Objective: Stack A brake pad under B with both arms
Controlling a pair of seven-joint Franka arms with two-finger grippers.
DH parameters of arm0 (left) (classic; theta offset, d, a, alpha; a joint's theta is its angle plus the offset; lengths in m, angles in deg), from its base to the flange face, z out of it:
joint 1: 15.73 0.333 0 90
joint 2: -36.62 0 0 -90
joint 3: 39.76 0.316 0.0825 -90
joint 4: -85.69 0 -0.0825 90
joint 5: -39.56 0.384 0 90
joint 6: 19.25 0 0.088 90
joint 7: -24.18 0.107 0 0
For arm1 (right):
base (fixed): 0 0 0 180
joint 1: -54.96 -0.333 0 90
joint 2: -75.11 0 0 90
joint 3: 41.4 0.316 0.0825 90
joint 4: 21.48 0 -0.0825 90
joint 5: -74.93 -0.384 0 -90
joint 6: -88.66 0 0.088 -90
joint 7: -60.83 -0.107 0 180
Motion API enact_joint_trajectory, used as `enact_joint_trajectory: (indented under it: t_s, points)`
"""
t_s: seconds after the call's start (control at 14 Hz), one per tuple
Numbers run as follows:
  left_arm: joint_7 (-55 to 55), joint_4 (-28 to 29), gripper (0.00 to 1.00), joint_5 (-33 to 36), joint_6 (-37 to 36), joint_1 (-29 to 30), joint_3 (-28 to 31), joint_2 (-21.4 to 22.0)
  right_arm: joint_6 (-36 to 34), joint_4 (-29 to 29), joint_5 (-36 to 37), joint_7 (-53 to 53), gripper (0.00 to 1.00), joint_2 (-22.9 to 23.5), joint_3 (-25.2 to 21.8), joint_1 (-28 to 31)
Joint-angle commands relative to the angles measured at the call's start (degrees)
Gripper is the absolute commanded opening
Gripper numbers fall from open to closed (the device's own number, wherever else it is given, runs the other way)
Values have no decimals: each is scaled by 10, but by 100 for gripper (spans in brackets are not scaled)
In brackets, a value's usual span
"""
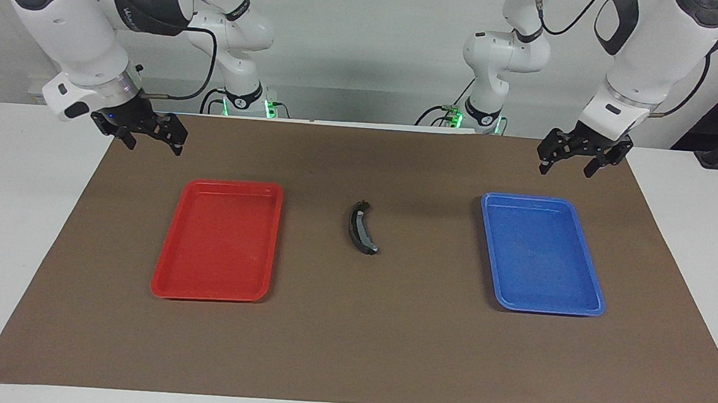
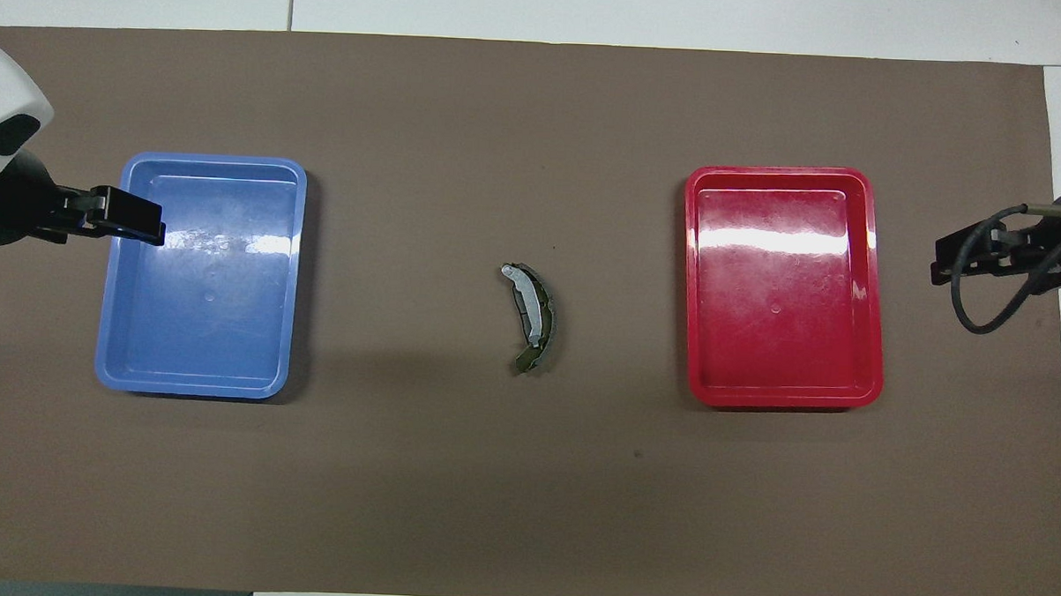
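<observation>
B, a black crescent pad with a grey lining strip, lies on the brown mat midway between the two trays. No gripper touches it. The A brake pad is hidden; I cannot tell it apart from the crescent. My right gripper hangs open and empty above the mat's corner at the right arm's end, clear of the red tray; in the overhead view it shows at the mat's edge. My left gripper waits open and empty, raised over the mat by the blue tray.
The red tray and the blue tray both hold nothing. The brown mat covers most of the white table. Arm bases and cables stand at the robots' edge.
</observation>
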Motion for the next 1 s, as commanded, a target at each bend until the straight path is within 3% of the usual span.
enact_joint_trajectory:
  t_s: [0.0, 0.93]
  points:
    - [-1, 16, 99, -6, 10, 5, 1, 13, 8, -32, 11, 15, 100, -20, 1, 9]
    - [-1, 16, 99, -6, 9, 4, 0, 13, 27, -62, 18, 16, 100, -50, -7, 11]
